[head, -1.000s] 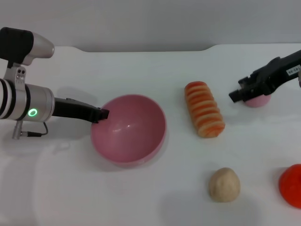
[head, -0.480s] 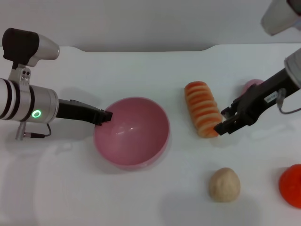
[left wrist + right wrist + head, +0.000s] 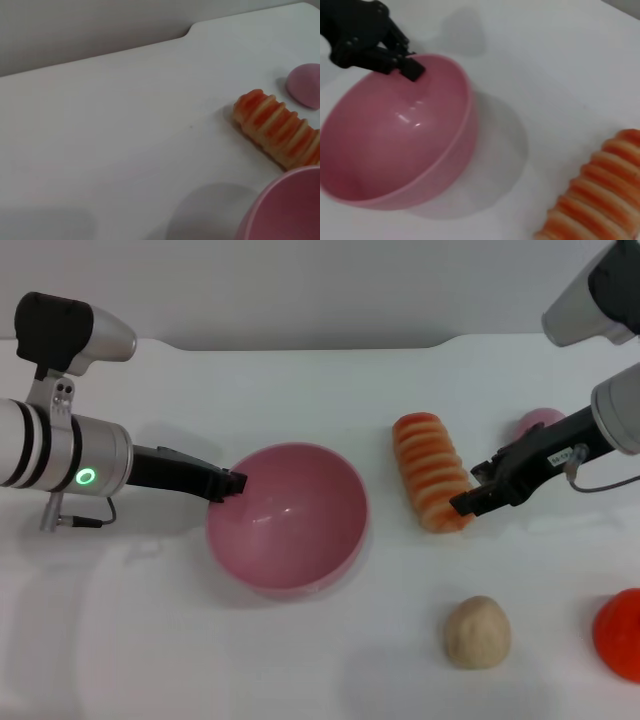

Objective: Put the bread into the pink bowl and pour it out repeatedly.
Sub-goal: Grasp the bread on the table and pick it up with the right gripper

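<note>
head view | pink bowl [image 3: 288, 518] empty | bread [image 3: 432, 472] on table [image 3: 300, 660] beside it

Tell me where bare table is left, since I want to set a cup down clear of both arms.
Bare table runs along the far edge behind the glossy pink plastic bowl and the striped ridged toy bread, and across the near-left corner. It is crowded on the right: the right gripper at the bread, small pink dome, round tan bun. The left gripper grips the bowl's rim.
</note>
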You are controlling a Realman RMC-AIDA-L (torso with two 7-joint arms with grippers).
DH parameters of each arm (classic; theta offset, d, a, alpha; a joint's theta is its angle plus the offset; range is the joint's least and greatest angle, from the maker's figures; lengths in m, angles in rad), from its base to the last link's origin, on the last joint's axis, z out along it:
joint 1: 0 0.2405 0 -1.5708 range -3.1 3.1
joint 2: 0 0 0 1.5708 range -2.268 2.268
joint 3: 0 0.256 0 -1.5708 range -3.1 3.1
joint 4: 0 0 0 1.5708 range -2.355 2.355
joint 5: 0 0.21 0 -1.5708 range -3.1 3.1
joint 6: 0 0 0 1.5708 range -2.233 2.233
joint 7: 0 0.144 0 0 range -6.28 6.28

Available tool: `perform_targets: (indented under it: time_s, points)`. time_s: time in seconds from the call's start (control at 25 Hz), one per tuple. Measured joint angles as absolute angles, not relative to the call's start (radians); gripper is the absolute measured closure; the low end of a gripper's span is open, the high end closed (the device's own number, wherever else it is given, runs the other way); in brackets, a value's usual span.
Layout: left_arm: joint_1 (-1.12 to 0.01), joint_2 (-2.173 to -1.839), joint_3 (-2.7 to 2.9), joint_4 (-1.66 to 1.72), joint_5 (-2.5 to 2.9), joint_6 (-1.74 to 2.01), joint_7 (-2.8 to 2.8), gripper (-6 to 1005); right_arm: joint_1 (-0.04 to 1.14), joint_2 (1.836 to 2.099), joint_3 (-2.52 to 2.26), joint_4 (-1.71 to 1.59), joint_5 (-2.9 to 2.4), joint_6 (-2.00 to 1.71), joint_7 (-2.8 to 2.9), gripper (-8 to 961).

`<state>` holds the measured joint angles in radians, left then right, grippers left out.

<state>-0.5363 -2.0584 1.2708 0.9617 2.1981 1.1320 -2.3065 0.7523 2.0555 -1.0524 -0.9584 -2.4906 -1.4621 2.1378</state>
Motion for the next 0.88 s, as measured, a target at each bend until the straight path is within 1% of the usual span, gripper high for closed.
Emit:
perform_targets:
  time_s: [0.28, 0.88]
  points:
    - [-0.537, -2.060, 1.272, 0.959, 2.194, 1.134, -2.309, 949, 0.724, 2.064, -1.065, -0.939, -2.492, -1.392, 2.136, 366]
    - [-0.549, -2.060, 1.286, 0.956, 2.184, 1.140, -2.313, 949, 0.719, 2.071, -1.106, -0.908, -2.469, -1.264, 2.132, 365]
